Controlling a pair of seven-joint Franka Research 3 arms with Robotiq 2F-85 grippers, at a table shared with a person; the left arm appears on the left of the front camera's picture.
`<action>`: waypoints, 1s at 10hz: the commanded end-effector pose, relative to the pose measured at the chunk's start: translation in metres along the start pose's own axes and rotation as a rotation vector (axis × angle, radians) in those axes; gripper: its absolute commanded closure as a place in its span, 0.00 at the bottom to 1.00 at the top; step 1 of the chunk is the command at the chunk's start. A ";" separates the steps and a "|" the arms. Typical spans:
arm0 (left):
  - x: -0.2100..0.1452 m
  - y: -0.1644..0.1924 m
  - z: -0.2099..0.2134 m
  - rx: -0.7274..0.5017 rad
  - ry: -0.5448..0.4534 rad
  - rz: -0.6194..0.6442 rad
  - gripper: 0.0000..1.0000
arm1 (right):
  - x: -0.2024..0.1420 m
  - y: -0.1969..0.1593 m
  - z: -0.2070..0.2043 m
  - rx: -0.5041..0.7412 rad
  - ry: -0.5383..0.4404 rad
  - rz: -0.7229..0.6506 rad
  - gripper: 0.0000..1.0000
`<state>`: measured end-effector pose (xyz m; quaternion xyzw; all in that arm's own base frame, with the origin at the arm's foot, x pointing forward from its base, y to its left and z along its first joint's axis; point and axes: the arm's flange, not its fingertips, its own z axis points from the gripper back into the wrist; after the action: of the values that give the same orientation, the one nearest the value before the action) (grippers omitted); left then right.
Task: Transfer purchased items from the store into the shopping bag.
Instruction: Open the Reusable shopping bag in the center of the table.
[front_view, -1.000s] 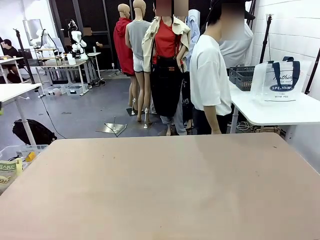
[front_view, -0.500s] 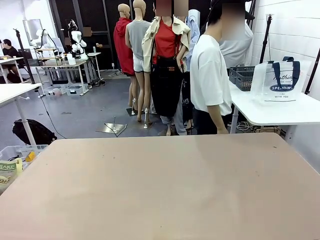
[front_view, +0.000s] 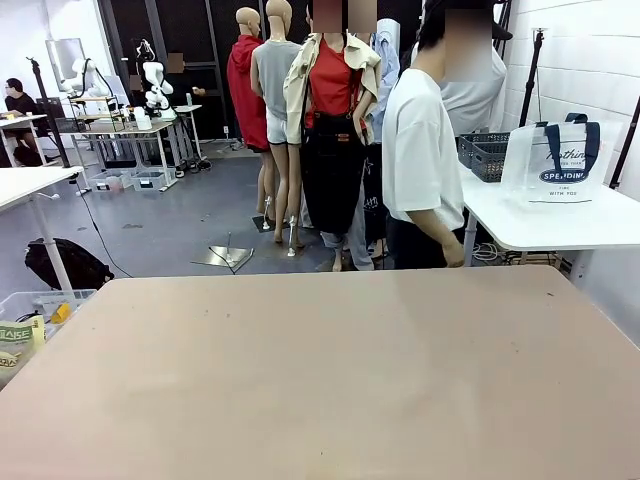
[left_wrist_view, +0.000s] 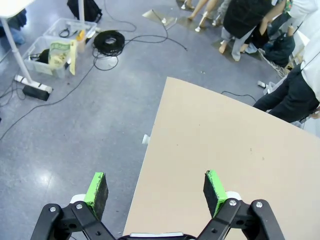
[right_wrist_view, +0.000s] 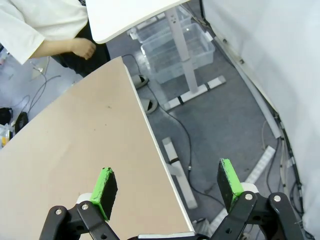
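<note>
Seemingly pre-start, the left gripper and right gripper hang with jaws apart and empty; next, the bag far beyond them must come nearer.

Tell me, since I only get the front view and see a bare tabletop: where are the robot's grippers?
Observer: The left gripper hangs above the left edge of the table, half over the floor. Its jaws are wide open with nothing between them.
Operator: And the other one?
Observer: The right gripper hangs the same way over the right edge, open and empty.
Operator: What's below that white side table?
Observer: Under the side table, clear plastic bins sit on the floor beside its leg.
</note>
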<state>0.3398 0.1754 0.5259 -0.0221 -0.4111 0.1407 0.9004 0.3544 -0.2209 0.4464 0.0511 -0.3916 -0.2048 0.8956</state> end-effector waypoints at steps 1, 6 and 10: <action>-0.001 0.002 0.001 0.011 0.010 0.013 0.00 | -0.001 -0.001 0.000 -0.004 0.005 0.001 0.00; -0.001 0.002 0.001 0.011 0.010 0.013 0.00 | -0.001 -0.001 0.000 -0.004 0.005 0.001 0.00; -0.001 0.002 0.001 0.011 0.010 0.013 0.00 | -0.001 -0.001 0.000 -0.004 0.005 0.001 0.00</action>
<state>0.3388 0.1773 0.5257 -0.0210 -0.4107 0.1433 0.9002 0.3541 -0.2210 0.4468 0.0502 -0.3916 -0.2050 0.8956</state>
